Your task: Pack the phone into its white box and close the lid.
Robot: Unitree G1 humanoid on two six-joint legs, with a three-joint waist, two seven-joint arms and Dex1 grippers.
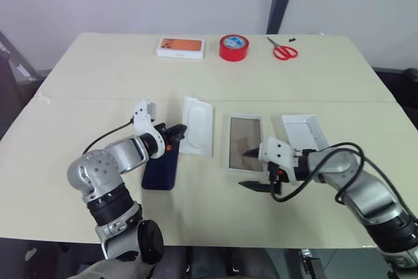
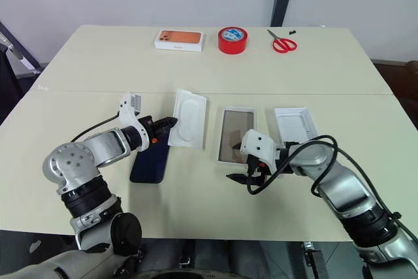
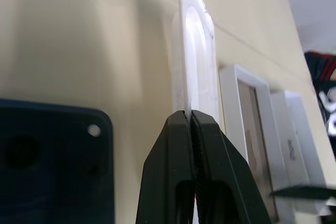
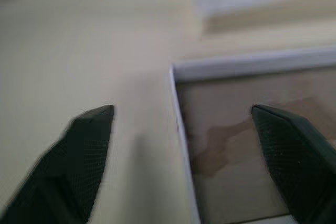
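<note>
The dark navy phone (image 1: pixel 160 168) lies flat on the table at the left, its back up. Just past it my left gripper (image 1: pixel 177 132) is shut on the edge of a thin white insert (image 1: pixel 197 125) with an oval recess; the black fingertips (image 3: pixel 191 124) pinch its rim. The white box (image 1: pixel 245 142), tan inside, lies in the middle. The lid (image 1: pixel 304 132), hollow side up, lies to its right. My right gripper (image 1: pixel 253 169) is open at the box's near edge. One finger is over the table, the other over the tan floor, with the rim (image 4: pixel 181 124) between them.
Along the far edge of the table are a white box with an orange picture (image 1: pixel 180 47), a red tape roll (image 1: pixel 234 48) and red scissors (image 1: pixel 283 50). A seam crosses the table (image 1: pixel 78 99) behind the work area.
</note>
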